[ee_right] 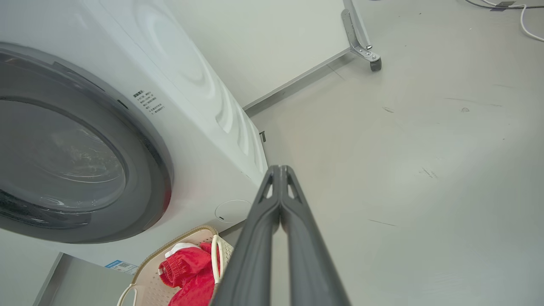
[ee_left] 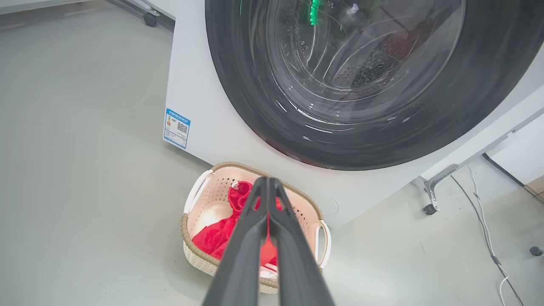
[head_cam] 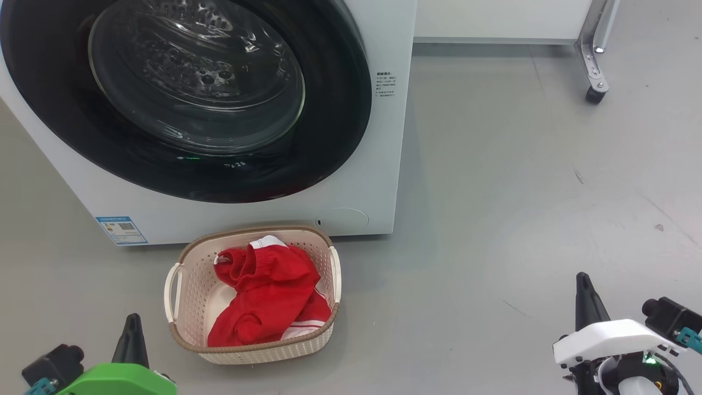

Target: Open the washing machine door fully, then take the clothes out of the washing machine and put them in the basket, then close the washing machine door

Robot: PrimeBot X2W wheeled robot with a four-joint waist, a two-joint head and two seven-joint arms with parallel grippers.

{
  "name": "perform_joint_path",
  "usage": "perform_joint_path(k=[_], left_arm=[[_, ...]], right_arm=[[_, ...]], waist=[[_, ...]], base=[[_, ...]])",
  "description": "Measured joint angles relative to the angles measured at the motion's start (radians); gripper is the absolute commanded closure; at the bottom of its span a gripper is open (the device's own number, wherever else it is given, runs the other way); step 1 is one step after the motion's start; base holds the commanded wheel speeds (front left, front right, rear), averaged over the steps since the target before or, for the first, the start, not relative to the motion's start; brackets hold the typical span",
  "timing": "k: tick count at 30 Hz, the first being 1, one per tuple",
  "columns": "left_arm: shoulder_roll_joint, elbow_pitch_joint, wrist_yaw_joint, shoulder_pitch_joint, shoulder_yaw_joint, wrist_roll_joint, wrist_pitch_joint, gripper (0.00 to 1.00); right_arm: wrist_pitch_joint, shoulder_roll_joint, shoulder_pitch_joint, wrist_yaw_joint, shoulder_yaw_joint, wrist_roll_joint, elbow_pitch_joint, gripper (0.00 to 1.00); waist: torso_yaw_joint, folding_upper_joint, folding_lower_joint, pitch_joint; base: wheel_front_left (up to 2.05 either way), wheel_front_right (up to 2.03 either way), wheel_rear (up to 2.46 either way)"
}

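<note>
L gripper point(ee_left: 267, 182) clenched, empty; R gripper point(ee_right: 279, 170) likewise, fingers pressed together, nothing held. Just ahead of L tips: basket point(head_cam: 258, 354) w/ red clothes point(head_cam: 269, 296) inside. Beyond it, washing machine point(head_cam: 378, 181), washing machine door point(head_cam: 340, 109) flush against front, well left of R gripper.

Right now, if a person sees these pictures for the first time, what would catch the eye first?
The bright red clothes stand out first, heaped in the cream basket on the grey floor, just in front of the white washing machine. Above them, the large washing machine door, with its glossy black rim and glass bowl, is shut. The left gripper and the right gripper sit low at either side, both shut and empty.
</note>
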Motion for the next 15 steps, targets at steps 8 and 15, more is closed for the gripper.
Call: perform_joint_path(k=[8, 15], left_arm=[[0.001, -0.003, -0.002, -0.007, 0.005, -0.1, 0.027, 1.0], [0.002, -0.011, -0.004, -0.015, 0.008, -0.196, 0.047, 1.0]], right_arm=[[0.03, 0.0, -0.006, 0.003, -0.019, 0.099, 0.0, 1.0], [0.054, 0.0, -0.013, 0.004, -0.035, 0.19, 0.0, 1.0]], waist=[[-0.004, 0.0, 0.0, -0.003], [-0.008, 0.0, 0.0, -0.006]], base=[[0.0, 0.0, 0.0], [0.0, 0.0, 0.0]])
